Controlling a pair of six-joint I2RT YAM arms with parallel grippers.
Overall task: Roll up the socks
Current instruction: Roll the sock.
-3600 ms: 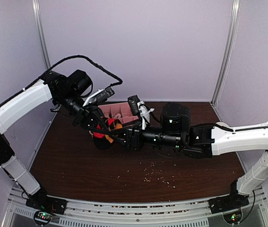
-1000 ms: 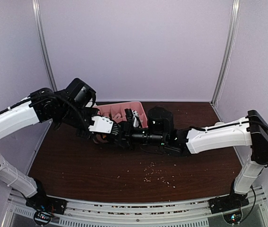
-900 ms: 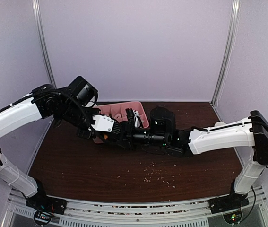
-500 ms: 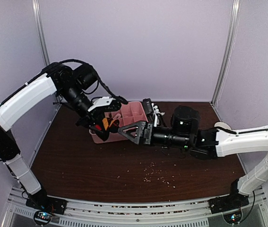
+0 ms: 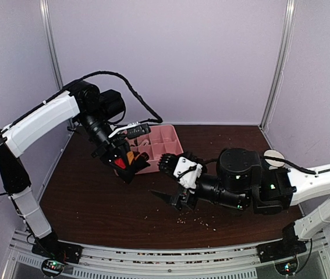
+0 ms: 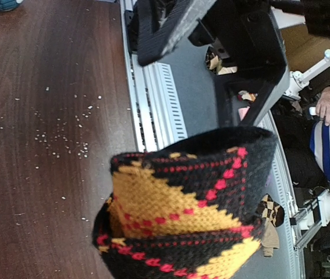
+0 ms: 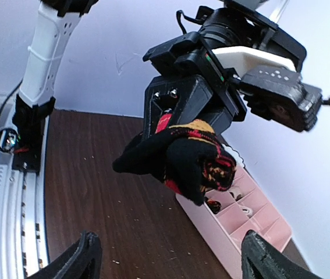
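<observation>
Landmark: the pink tray (image 5: 163, 138), at the far middle of the dark wooden table (image 5: 89, 203)
Sock (image 6: 188, 203): black argyle knit with red, orange and yellow diamonds, bunched into a thick roll; it is off the table, in the air just in front of the tray's near left corner
Left gripper (image 5: 128, 164): clamped tight on the rolled sock (its fingers are mostly buried in the knit), just in front of the tray's near left corner
Right gripper (image 5: 163, 180): jaws spread wide with nothing between them, in front of the tray's near edge, facing the sock but apart from it
Tray contents: small pale things lie in some compartments, too small to identify
Crumbs (image 5: 197, 218): pale specks scattered on the table, well in front of the tray
</observation>
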